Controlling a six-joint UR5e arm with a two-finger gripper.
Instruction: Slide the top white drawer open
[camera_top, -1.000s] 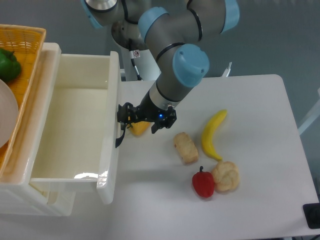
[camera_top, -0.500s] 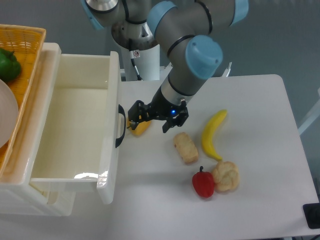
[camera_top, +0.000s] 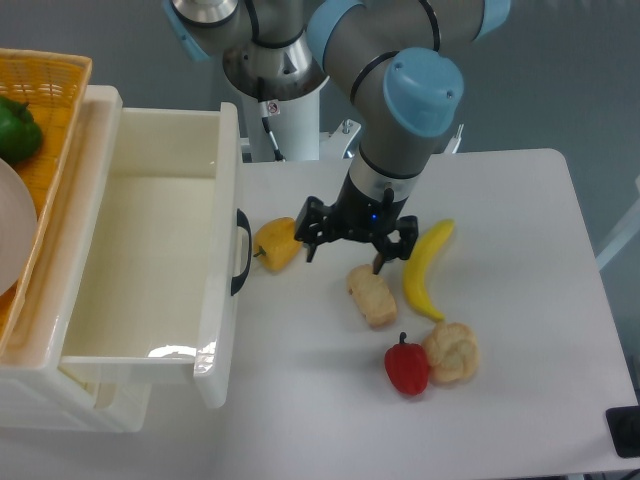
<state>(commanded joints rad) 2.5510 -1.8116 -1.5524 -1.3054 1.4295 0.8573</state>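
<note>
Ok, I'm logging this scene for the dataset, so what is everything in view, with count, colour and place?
top drawer: 1, white, pulled open at left, inside bare
handle: 1, black, on drawer front
basket: 1, orange wicker, on the cabinet
green pepper: 1, in basket
yellow pepper: 1, beside handle
bread: 1, tan, table centre
banana: 1, yellow, right of bread
red pepper: 1, near front
pastry: 1, beige, beside red pepper
table: 1, white
end effector: 1, black, open, above bread
</note>
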